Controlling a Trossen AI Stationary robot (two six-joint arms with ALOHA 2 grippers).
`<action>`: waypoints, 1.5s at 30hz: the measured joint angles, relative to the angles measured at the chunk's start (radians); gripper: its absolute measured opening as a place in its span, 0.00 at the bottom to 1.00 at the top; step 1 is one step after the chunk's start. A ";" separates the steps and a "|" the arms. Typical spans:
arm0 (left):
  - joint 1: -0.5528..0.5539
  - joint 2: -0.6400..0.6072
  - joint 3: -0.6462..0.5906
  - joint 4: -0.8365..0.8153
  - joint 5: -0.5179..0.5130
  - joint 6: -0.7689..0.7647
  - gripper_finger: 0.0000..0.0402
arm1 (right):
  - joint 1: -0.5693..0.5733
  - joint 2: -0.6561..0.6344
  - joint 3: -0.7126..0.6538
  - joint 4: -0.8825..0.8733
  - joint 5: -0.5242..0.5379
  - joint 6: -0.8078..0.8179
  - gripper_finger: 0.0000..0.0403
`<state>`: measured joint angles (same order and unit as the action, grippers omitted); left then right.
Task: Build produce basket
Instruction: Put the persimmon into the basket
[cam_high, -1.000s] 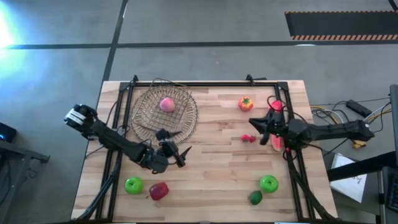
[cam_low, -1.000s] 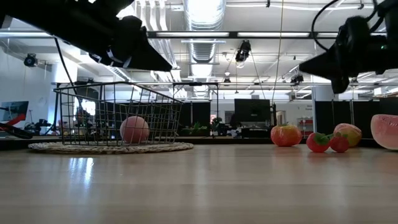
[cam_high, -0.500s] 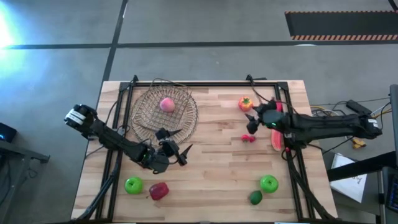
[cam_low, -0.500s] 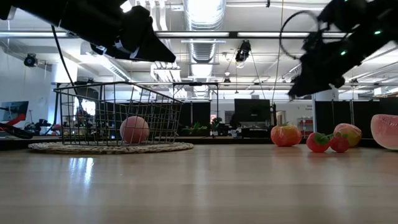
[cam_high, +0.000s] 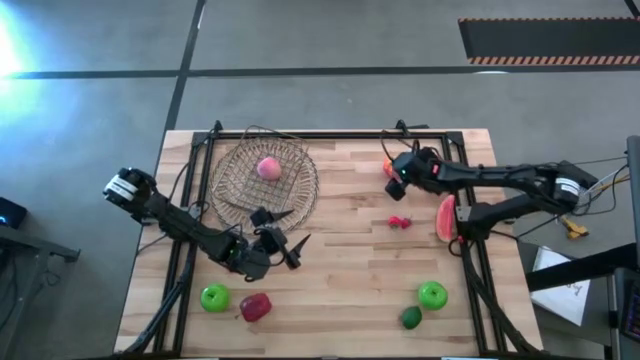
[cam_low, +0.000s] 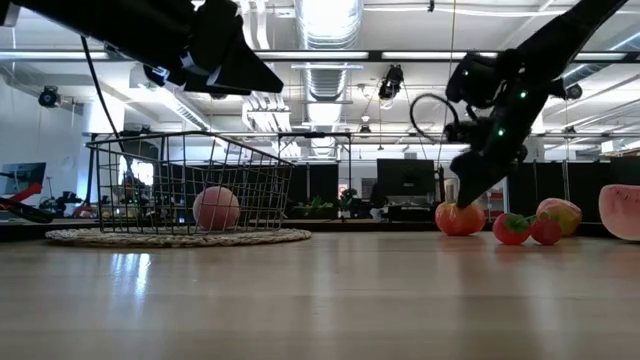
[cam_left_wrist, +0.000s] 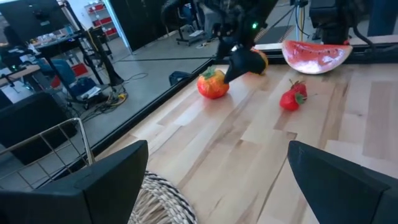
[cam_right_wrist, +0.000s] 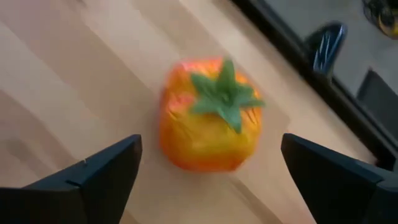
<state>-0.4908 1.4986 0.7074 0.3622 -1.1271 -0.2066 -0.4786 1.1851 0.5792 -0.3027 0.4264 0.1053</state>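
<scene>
The wire basket (cam_high: 265, 180) stands on a round woven mat at the far left, with a pink peach (cam_high: 268, 168) inside. An orange tomato (cam_right_wrist: 208, 115) sits on the table at the far right. My right gripper (cam_high: 396, 172) hovers open over it, one finger on either side, touching nothing. Red berries (cam_high: 399, 221) and a watermelon slice (cam_high: 445, 217) lie nearer the right edge. Two green apples (cam_high: 214, 297) (cam_high: 432, 294), a red apple (cam_high: 255, 306) and a dark green piece (cam_high: 411, 318) lie near the front. My left gripper (cam_high: 292, 248) waits open, raised, near the basket.
A black frame (cam_high: 430, 133) runs round the table's edge, close behind the tomato. Bare wood lies in the table's middle between the basket and the berries.
My right gripper has swung from beside the watermelon slice toward the far edge and a little left, come down over the tomato, and opened. The produce has stayed where it was.
</scene>
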 joint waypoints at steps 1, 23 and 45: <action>-0.001 0.000 0.000 0.000 0.000 -0.001 0.92 | -0.016 0.008 0.000 0.009 -0.024 -0.011 0.94; -0.004 0.000 0.000 -0.003 0.013 -0.024 0.92 | -0.198 0.254 -0.010 0.385 -0.353 -0.125 0.95; -0.115 -0.030 0.000 -0.014 0.020 -0.019 0.92 | -0.064 0.167 -0.011 0.515 -0.410 -0.175 0.70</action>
<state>-0.6059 1.4684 0.7074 0.3479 -1.1073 -0.2252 -0.5427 1.3518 0.5678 0.2127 0.0163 -0.0694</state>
